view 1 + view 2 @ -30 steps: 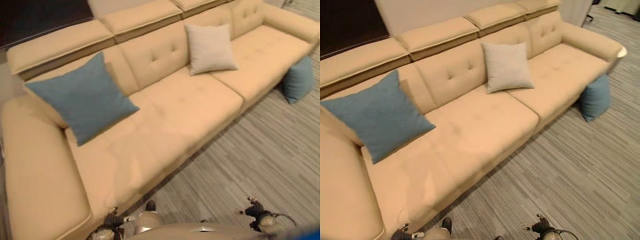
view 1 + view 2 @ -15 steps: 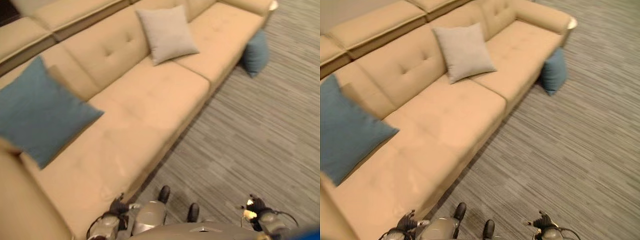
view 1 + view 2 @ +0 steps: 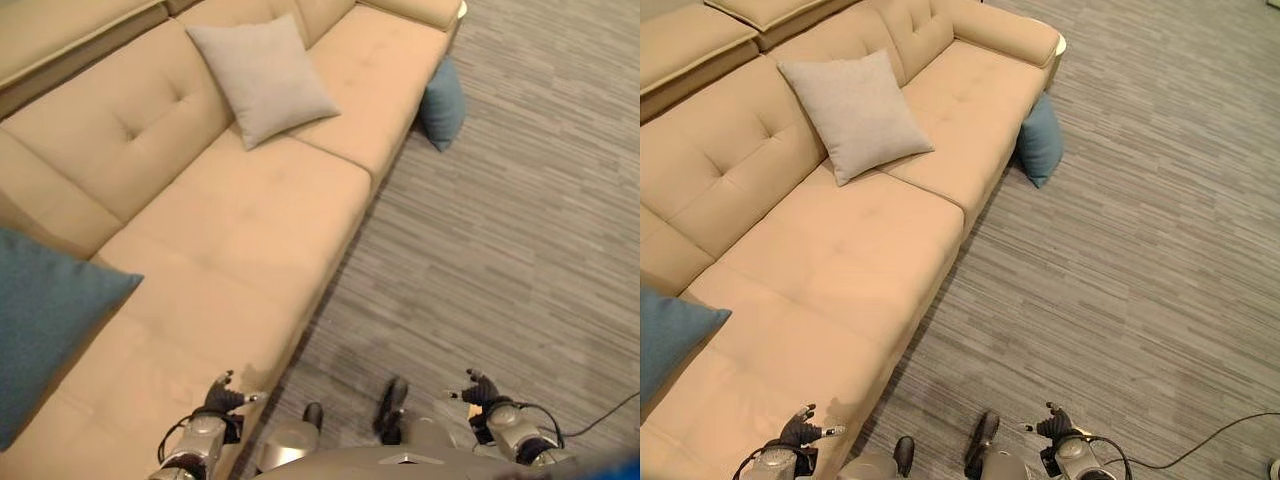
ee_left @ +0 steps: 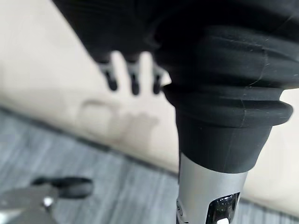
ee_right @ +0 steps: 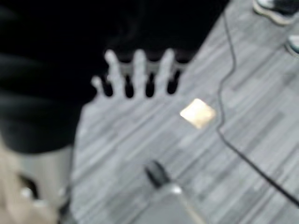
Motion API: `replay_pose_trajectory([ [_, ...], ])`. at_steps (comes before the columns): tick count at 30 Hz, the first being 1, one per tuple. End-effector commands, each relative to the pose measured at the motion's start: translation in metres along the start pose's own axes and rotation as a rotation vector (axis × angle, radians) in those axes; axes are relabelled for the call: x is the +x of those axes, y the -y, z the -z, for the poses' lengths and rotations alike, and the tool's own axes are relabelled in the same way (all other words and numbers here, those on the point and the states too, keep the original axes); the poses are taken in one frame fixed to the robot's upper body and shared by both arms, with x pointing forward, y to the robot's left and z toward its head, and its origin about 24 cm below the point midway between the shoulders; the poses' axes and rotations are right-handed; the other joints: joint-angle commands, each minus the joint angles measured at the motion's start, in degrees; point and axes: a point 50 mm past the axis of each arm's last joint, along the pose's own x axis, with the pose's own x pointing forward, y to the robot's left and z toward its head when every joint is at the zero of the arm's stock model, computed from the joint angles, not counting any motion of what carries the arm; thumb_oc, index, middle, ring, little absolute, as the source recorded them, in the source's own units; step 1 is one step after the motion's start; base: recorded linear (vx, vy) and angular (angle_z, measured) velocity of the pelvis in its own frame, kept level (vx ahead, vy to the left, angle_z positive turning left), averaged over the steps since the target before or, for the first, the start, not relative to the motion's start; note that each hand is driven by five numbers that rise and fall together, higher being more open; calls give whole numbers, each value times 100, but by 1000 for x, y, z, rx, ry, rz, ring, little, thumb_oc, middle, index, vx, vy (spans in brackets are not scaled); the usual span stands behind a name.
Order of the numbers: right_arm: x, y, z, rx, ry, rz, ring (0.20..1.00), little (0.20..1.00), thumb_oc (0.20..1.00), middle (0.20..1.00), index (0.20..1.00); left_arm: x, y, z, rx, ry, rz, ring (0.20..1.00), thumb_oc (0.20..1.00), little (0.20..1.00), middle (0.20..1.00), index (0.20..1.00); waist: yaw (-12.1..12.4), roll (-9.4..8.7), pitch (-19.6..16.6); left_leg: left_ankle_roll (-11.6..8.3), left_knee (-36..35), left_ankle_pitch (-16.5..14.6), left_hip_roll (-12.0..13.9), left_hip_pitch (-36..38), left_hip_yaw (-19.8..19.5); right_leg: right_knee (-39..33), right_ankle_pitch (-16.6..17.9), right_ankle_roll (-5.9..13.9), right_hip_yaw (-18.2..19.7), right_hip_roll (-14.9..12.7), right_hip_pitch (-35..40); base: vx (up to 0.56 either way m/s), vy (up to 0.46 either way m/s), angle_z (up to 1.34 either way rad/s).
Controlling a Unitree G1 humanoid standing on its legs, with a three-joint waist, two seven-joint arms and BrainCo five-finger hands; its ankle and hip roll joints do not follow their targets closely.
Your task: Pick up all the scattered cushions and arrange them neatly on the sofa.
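So, head views: tan sofa (image 3: 840,250), grey cushion (image 3: 855,115) propped on backrest, teal cushion (image 3: 40,320) at sofa's left end, another teal cushion (image 3: 1042,140) on carpet (image 3: 1120,250) against sofa's right front corner. Left wrist view: left hand (image 4: 133,77) fingers straight, empty, over seat edge. Right wrist view: right hand (image 5: 135,74) fingers spread, empty, over carpet.

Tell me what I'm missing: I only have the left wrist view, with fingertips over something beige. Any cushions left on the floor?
Observer: Yes, one blue floor cushion leans against the sofa front near its far armrest.
Operator: And on the seat?
Observer: A grey cushion stands against the backrest, and a second blue cushion lies at the near end.
Operator: Is the right hand holding anything?
Observer: No, the right hand hangs over the carpet with fingers straight, holding nothing.
Operator: And the left hand?
Observer: The left hand hangs by the sofa's front edge, fingers straight too.
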Motion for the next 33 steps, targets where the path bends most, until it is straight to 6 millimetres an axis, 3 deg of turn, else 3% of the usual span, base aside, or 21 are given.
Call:
replay_pose_trajectory([
  [1,2,13,-2,-54,8,29,1000,1000,1000,1000,1000,-1,-5,-1,11,29,-21,1000,1000,1000,1000,1000,107,-21,-157,-348,395,-173,220,507,-651,-509,553,-7,20,301,423,305,-89,21],
  [3,2,13,1,-58,1,29,1000,1000,1000,1000,1000,-1,-4,1,3,20,-20,1000,1000,1000,1000,1000,99,-2,-200,-426,554,-52,295,516,-701,-515,518,-73,-4,360,483,322,-112,23],
  [6,1,15,4,-20,-7,49,1000,1000,1000,1000,1000,-1,0,0,-17,21,-10,1000,1000,1000,1000,1000,241,-23,-50,-784,2217,807,392,-165,-626,-662,370,-273,-253,453,988,233,-207,13],
  [8,2,20,-1,13,9,74,1000,1000,1000,1000,1000,1,3,-10,-31,45,-1,1000,1000,1000,1000,1000,377,-164,185,-702,3002,859,257,-901,-495,-752,221,-397,-312,397,1200,161,-249,14],
  [9,3,25,-4,31,10,90,1000,1000,1000,1000,1000,2,6,-17,-27,67,4,1000,1000,1000,1000,1000,535,-178,326,-636,3036,605,265,-1433,-199,-827,30,-423,-385,433,1409,280,-237,4],
  [11,3,26,-4,44,11,96,1000,1000,1000,1000,1000,2,6,-18,-12,72,4,1000,1000,1000,1000,1000,569,-188,352,-610,2790,516,202,-1701,-79,-834,-60,-427,-392,448,1496,275,-109,14],
  [12,3,26,-4,60,13,100,1000,1000,1000,1000,1000,2,8,-15,3,64,9,1000,1000,1000,1000,1000,597,-158,326,-541,1994,420,13,-1876,-3,-834,-204,-367,-340,530,1587,216,-11,25],
  [14,3,26,-3,66,14,100,1000,1000,1000,1000,1000,1,8,-12,13,54,7,1000,1000,1000,1000,1000,614,-148,305,-517,1530,505,-69,-1821,30,-834,-246,-351,-313,584,1644,347,-9,20],
  [15,2,24,0,69,5,92,1000,1000,1000,1000,1000,-1,8,-2,31,20,6,1000,1000,1000,1000,1000,624,-40,179,-501,668,1046,-104,-1934,182,-834,-391,-327,-304,798,1787,368,-4,18],
  [19,2,20,2,47,-4,76,1000,1000,1000,1000,1000,-3,5,11,39,-26,2,1000,1000,1000,1000,1000,764,-21,89,-537,347,1452,-253,-2101,301,-834,-591,-336,-86,1020,2096,355,7,-2],
  [20,2,18,1,43,-3,66,1000,1000,1000,1000,1000,-4,2,15,29,-38,-8,1000,1000,1000,1000,1000,797,-80,46,-439,318,1297,-281,-1932,290,-834,-625,-332,-35,1033,2188,630,118,-59],
  [21,2,10,-3,27,14,44,1000,1000,1000,1000,1000,-6,-6,24,-11,-66,-40,1000,1000,1000,1000,1000,945,-271,-16,-258,661,978,-415,-1774,63,-209,-769,-222,15,865,2242,686,163,-84],
  [22,2,7,-6,29,21,35,1000,1000,1000,1000,1000,-5,-11,22,-16,-65,-55,1000,1000,1000,1000,1000,1003,-325,7,-107,718,780,-443,-1560,-4,593,-478,-25,36,644,2023,542,149,-82],
  [23,2,7,-6,29,21,35,1000,1000,1000,1000,1000,-5,-11,22,-16,-65,-55,1000,1000,1000,1000,1000,1001,-324,-7,-107,716,789,-439,-1578,-7,589,-469,-26,34,649,2006,255,118,-48],
  [24,2,7,-7,27,22,34,1000,1000,1000,1000,1000,-4,-13,20,-15,-60,-59,1000,1000,1000,1000,1000,1008,-315,25,3,767,672,-470,-1473,-47,1314,-74,168,32,470,1768,255,186,-17],
  [25,3,9,-10,22,26,39,1000,1000,1000,1000,1000,-3,-15,14,-21,-43,-66,1000,1000,1000,1000,1000,932,-176,109,137,760,560,-427,-1172,-184,2302,383,280,8,283,1350,257,185,-1],
  [26,3,9,-10,22,26,39,1000,1000,1000,1000,1000,-3,-15,14,-21,-43,-66,1000,1000,1000,1000,1000,932,-177,110,137,760,560,-428,-1171,-184,2304,382,281,9,282,1349,403,209,19],
  [27,4,10,-17,21,46,42,1000,1000,1000,1000,1000,-1,-15,7,-19,-20,-67,1000,1000,1000,1000,1000,818,0,133,171,673,455,-287,-885,-360,2839,268,161,-38,270,955,347,114,39],
  [29,4,10,-19,23,55,42,1000,1000,1000,1000,1000,-1,-15,4,-19,-10,-71,1000,1000,1000,1000,1000,770,11,118,171,538,357,-260,-601,-400,2507,195,63,-326,6,738,415,55,51],
  [31,4,11,-22,23,67,41,1000,1000,1000,1000,1000,0,-16,0,-18,6,-72,1000,1000,1000,1000,1000,756,-24,123,90,368,300,-259,-377,-470,1640,149,29,-519,-148,721,344,-85,27],
  [33,4,12,-27,28,83,41,1000,1000,1000,1000,1000,0,-17,-1,-9,9,-70,1000,1000,1000,1000,1000,717,-47,155,-22,317,210,-230,-252,-560,603,170,23,-345,-64,717,330,-143,24],
])
